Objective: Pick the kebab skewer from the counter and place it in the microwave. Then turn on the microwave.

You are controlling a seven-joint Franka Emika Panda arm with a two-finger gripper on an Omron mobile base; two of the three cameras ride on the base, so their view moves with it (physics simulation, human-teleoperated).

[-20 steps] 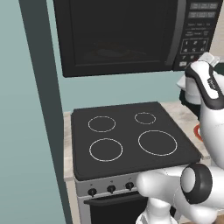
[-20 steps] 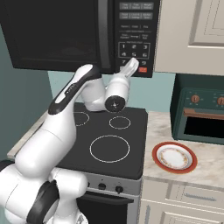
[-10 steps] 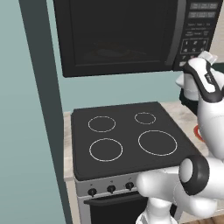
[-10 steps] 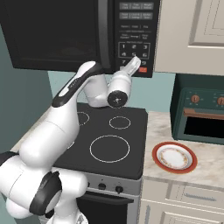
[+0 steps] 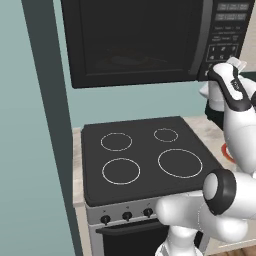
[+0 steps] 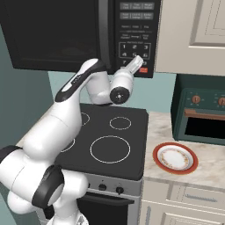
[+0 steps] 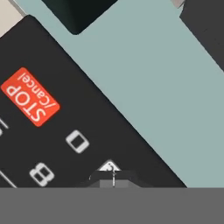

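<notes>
Pincer (image 6: 137, 60) pressed together, tip at microwave (image 6: 79, 30) keypad btm row, just left of red STOP btn (image 7: 30, 96). Door closed.

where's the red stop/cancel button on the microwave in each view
Left base view: not in it, the arm covers that corner of the keypad.
Right base view: red button at the keypad's bottom right, just right of the gripper.
Hand view: upper left, tilted.
Shared landmark: the microwave keypad.

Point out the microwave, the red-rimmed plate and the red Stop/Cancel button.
microwave (image 6: 52, 35): right base view, on its dark glass door.
red-rimmed plate (image 6: 175, 157): right base view, on the plate's pale middle.
Stop/Cancel button (image 7: 30, 96): hand view, on the middle of its red face.
</notes>
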